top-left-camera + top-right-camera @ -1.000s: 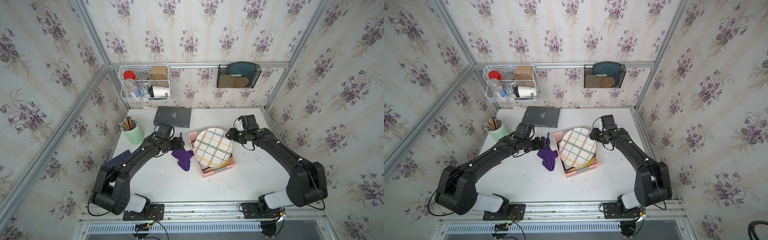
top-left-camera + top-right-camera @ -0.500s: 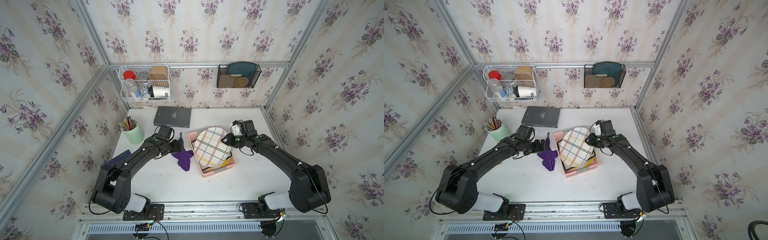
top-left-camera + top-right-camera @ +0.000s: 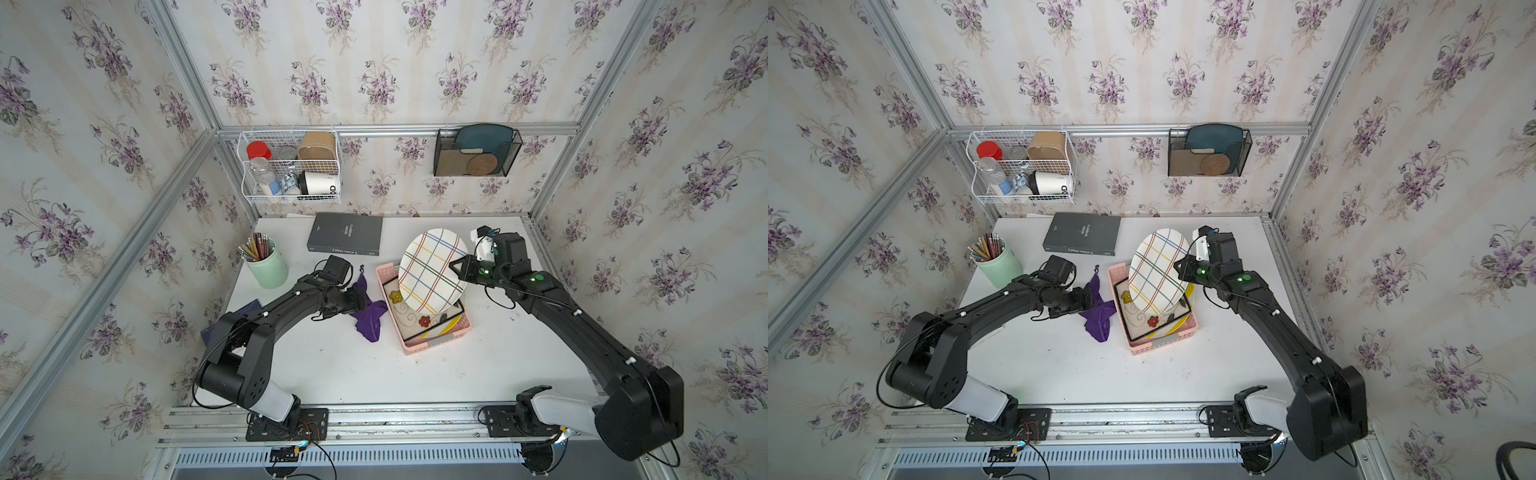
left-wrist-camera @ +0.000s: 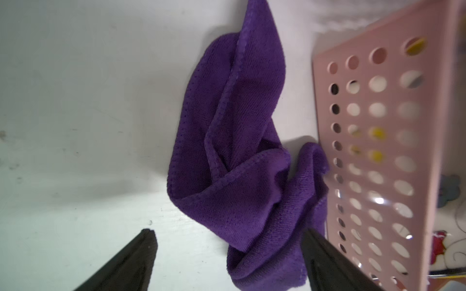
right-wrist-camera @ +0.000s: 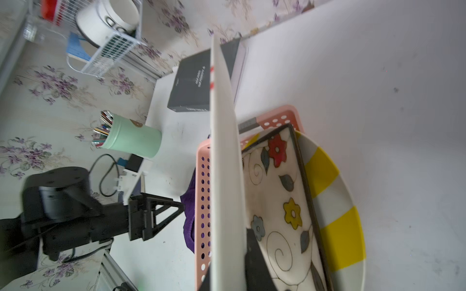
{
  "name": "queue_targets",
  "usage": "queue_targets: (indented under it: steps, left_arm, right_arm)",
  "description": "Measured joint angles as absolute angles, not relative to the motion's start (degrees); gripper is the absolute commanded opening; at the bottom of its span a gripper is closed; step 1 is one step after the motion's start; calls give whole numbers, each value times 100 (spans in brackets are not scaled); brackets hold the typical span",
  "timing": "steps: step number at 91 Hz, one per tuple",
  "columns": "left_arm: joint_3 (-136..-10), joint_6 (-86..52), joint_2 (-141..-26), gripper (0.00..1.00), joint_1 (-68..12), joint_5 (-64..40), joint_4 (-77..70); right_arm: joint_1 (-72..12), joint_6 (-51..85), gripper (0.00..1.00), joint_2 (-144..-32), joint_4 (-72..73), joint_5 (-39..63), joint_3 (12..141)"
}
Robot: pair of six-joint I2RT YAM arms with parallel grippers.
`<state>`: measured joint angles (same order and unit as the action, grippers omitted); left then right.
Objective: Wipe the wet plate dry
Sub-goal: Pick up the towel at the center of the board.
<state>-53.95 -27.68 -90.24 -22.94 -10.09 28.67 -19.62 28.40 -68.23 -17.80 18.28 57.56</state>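
The checked plate (image 3: 432, 270) stands tipped up on its edge, a bit right of the middle in both top views. The right fingers (image 3: 460, 269) are pressed together on its right rim and pinch it. In the right wrist view the checked plate (image 5: 224, 176) is seen from the side, like a thin white strip down the middle of the frame. A dark finger (image 5: 254, 262) sits tight against it at the bottom.

The low edge of the plate is over the pink basket (image 3: 436, 344). It may rest on the dishes inside, but that is hard to see. In the basket lie a square plate (image 3: 405, 313) with flowers and, under it, a round plate (image 5: 332, 201) with yellow stripes.

The purple cloth (image 3: 370, 322) lies in a crumpled heap on the white tabletop (image 3: 374, 382), just left of the basket and touching its wall. The left fingers (image 3: 360, 300) are spread wide, low down at the upper part of the cloth. In the left wrist view the two black tips sit at the bottom of the frame with the purple cloth (image 4: 234, 156) between them. The pink basket (image 4: 365, 131), with its round holes, fills the right side.

At the left edge of the tabletop stands a green cup (image 3: 268, 268) full of pencils. A dark book (image 3: 345, 237) lies above the cloth in the frame.
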Motion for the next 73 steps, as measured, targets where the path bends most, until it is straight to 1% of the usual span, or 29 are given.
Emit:
queue_targets:
  steps: [15, 19, 23, 25, 27, 32, 34, 35, 43, 52, 61, 73]
  left_arm:
    - [-5631, -2751, -9496, 92, -2366, -864, 3116]
    - [-5749, -2729, -9660, 88, -2366, -856, 3179]
    - [-5857, -2707, -9815, 80, -2375, -851, 3223]
    - [-5898, -2703, -9872, 73, -2375, -849, 3249]
    - [-5948, -2703, -9948, 62, -2379, -840, 3275]
    - [-6082, -2696, -10136, 19, -2394, -840, 3339]
    - [-6141, -2694, -10197, 5, -2401, -851, 3363]
    - [-6165, -2692, -10221, 0, -2401, -860, 3367]
    - [-6355, -2676, -10311, 0, -2408, -878, 3492]
    - [-6582, -2606, -9935, 0, -2401, -878, 3767]
    - [-7100, -2696, -9011, 0, -2401, -958, 4007]
    - [-7609, -2908, -7789, 0, -2438, -1251, 3691]
  right_arm:
    - [-1955, 3024, 0, -6329, -1629, 1275, 5607]
    - [-1949, 3057, 0, -6322, -1616, 1199, 5607]
    - [-1951, 3114, 0, -6340, -1614, 1144, 5610]
    - [-1953, 3120, 0, -6351, -1616, 1140, 5612]
    - [-1955, 3129, 0, -6370, -1616, 1140, 5614]
    - [-1955, 3138, 0, -6425, -1616, 1142, 5629]
    - [-1955, 3148, 0, -6451, -1619, 1142, 5634]
    - [-1955, 3148, 0, -6460, -1621, 1142, 5636]
    - [-1955, 3153, 0, -6543, -1658, 1164, 5682]
    - [-1955, 3153, 0, -6617, -1660, 1227, 5760]
    - [-1968, 3177, 0, -6661, -1584, 1404, 5791]
    - [-2053, 3487, 0, -6827, -1164, 1761, 5791]
